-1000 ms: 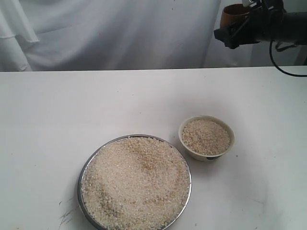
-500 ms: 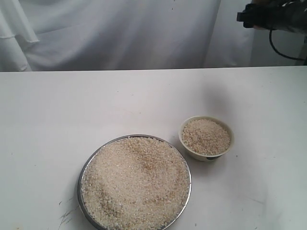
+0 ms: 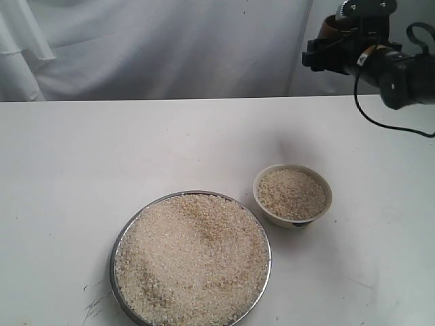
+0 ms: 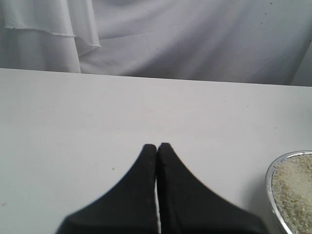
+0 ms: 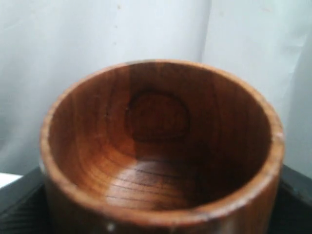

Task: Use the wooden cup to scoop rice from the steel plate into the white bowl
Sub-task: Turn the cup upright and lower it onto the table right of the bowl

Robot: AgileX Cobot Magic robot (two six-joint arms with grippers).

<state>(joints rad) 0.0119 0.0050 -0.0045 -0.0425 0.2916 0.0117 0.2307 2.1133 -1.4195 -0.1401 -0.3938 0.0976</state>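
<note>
The steel plate (image 3: 113, 261) sits at the table's front middle, heaped with rice (image 3: 192, 261). Just right of it stands the white bowl (image 3: 280, 218), filled with rice (image 3: 292, 193). High at the back right, well above the table, my right gripper (image 3: 327, 49) is shut on the wooden cup (image 3: 332, 26). The right wrist view looks into the cup (image 5: 161, 141), which is empty. My left gripper (image 4: 157, 146) is shut on nothing, well above bare table, with the plate's rim (image 4: 269, 181) and rice (image 4: 295, 187) off to one side. The exterior view does not show it.
The white table (image 3: 136, 149) runs back to a white draped cloth (image 3: 170, 47). A black cable (image 3: 380, 119) loops from the right arm. Faint dark scuffs (image 3: 92, 309) mark the table left of the plate.
The right arm swung to the right with the cup, partly leaving the picture, then came back left to about where it began. Plate, bowl and rice have not moved.
</note>
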